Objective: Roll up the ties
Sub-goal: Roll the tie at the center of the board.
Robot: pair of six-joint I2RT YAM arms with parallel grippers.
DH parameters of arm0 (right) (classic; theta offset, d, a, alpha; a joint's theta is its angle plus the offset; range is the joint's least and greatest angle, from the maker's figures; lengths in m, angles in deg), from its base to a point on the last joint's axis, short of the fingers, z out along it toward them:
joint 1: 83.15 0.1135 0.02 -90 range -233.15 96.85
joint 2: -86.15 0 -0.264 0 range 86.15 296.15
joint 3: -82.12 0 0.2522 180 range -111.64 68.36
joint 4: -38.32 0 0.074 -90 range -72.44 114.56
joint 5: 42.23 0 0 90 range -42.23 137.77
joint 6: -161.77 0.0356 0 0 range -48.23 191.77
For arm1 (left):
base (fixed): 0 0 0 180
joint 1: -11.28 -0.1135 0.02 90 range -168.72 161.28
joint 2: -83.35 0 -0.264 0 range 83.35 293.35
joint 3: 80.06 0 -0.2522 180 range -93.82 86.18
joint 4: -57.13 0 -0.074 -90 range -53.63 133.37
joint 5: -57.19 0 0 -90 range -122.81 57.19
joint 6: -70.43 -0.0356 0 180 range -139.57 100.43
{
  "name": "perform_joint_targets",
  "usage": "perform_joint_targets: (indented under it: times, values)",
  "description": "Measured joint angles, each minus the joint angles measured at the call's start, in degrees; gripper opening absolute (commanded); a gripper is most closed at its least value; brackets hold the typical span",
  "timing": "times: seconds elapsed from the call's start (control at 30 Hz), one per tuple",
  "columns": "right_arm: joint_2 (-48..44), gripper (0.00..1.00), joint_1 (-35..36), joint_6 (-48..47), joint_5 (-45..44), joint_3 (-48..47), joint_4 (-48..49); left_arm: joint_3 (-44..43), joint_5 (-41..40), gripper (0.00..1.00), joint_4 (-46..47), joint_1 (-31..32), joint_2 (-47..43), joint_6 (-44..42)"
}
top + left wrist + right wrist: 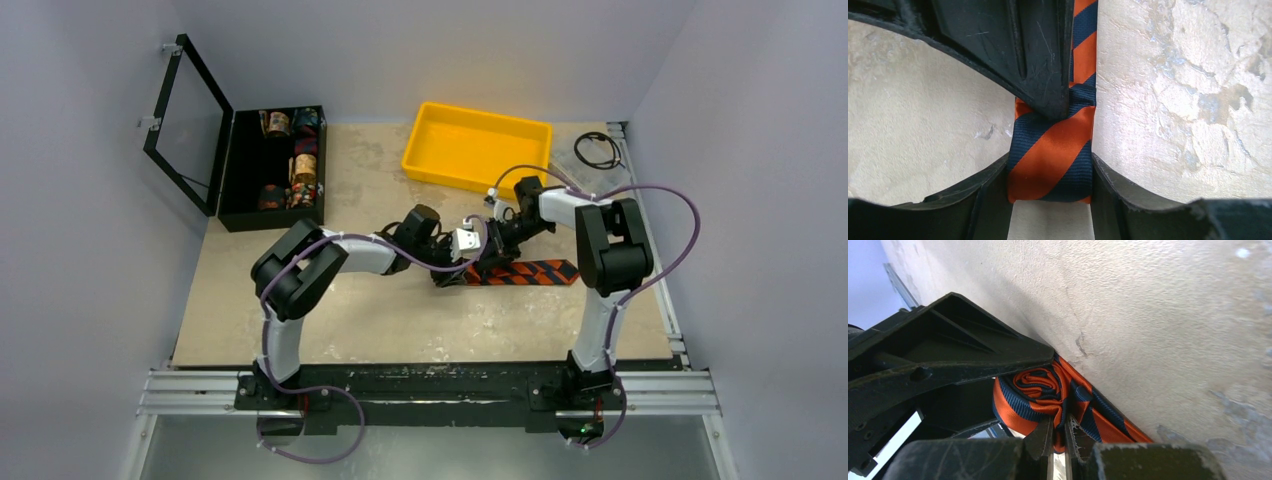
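A black case [226,170] stands open at the far left of the beige surface [380,320], with patterned fabric rolls [303,172] in its compartments. To its right the left arm reaches toward the centre, where both hands meet over a striped necktie [530,272].

The narrow end of the necktie is wound into a small orange-and-navy roll. In the left wrist view, the left hand [1050,165] has its fingers [985,200] part-spread, one against each edge of the roll. I cannot tell whether they squeeze it or only flank it.

The right hand [1060,432] comes in from the other side, right at the roll. Its fingertips [1045,435] are clenched together, with a fold of the roll pinched between them.

The unrolled length of the necktie lies flat on the surface. It runs right to its wide pointed end, near the right arm's upright link.

Behind the hands sits a yellow bin [478,182], and at the far right a coiled black cable [597,150].
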Motion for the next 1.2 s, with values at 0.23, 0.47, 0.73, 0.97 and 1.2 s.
perform_joint_targets:
  times: [0.23,0.47,0.73,0.97,1.2]
  values:
    - [0.17,0.0,3.28,0.17,-2.56,-1.33,-0.81,8.9,1.6,0.52,14.4,-1.16,-1.64,5.4]
    - [3.1,0.0,5.75,0.81,-3.34,-4.83,-2.54,12.02,1.51,0.51,20.87,-1.42,-1.62,7.76]
    - [9.05,0.0,7.69,-0.61,-3.34,-13.73,-9.05,16.2,-2.4,0.56,24.96,-1.42,-3.34,7.34]
    - [10.16,0.0,9.38,-5.49,-3.96,-16.65,-10.49,21.22,-5.11,0.66,26.38,-1.7,-7.1,8.55]
    - [6.8,0.0,9.33,-6.14,-4.42,-11.87,-5.22,20.15,-5.03,0.66,26.27,-1.92,-6.97,12.55]
